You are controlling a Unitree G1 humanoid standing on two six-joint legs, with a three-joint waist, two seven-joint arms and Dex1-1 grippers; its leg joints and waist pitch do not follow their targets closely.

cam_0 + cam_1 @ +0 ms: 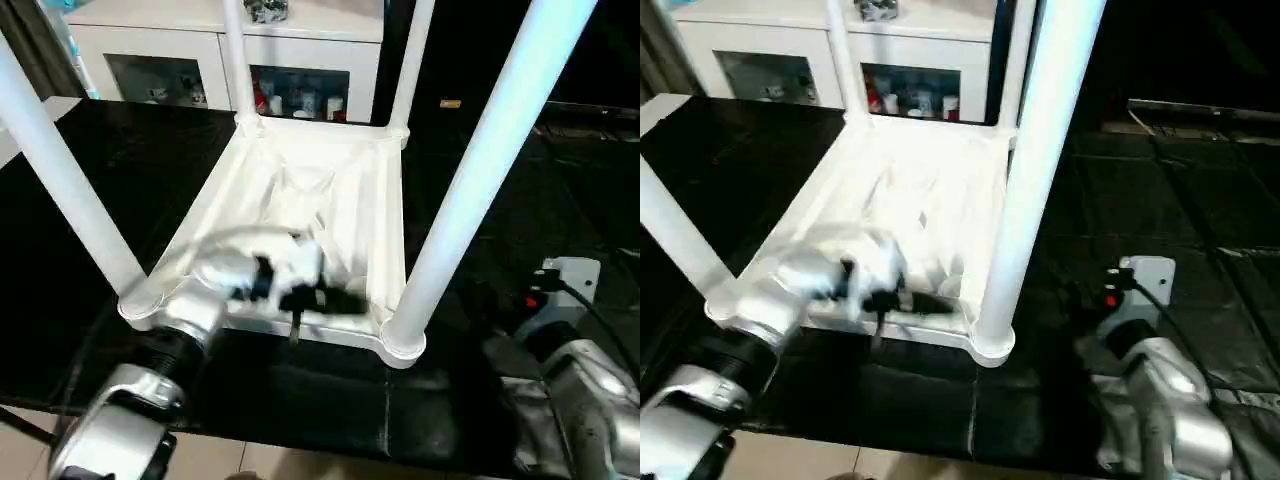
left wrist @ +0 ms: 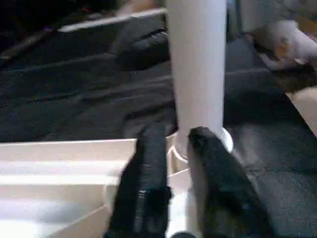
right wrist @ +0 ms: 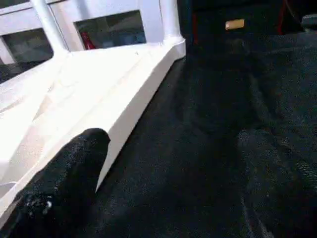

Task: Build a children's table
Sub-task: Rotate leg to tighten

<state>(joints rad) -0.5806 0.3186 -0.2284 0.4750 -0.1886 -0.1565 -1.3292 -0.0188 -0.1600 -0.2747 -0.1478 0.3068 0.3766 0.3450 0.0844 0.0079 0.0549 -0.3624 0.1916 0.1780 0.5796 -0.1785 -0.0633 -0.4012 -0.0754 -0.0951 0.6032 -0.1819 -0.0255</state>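
White plastic rectangular tabletop [image 1: 300, 200] lying upside down on black-covered bench [image 1: 90, 170], ribbed underside facing up. Four long white tapered tube legs standing in corner sockets: near right leg [image 1: 480, 180], near left leg [image 1: 60, 180], two far legs [image 1: 235, 60] by white glass-door cabinet [image 1: 180, 60]. Left gripper [image 2: 173, 148] hovering at base of near right leg, black fingers [image 2: 148, 168] slightly parted, apparently gripping nothing (view blurred). Right gripper [image 3: 64, 178] sitting beside tabletop edge, jaws standing wide, empty.

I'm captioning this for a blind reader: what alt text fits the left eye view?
A white tabletop lies upside down on a black surface, four white legs standing up from its corners. The left claw hovers at its near edge; a white cabinet stands behind.
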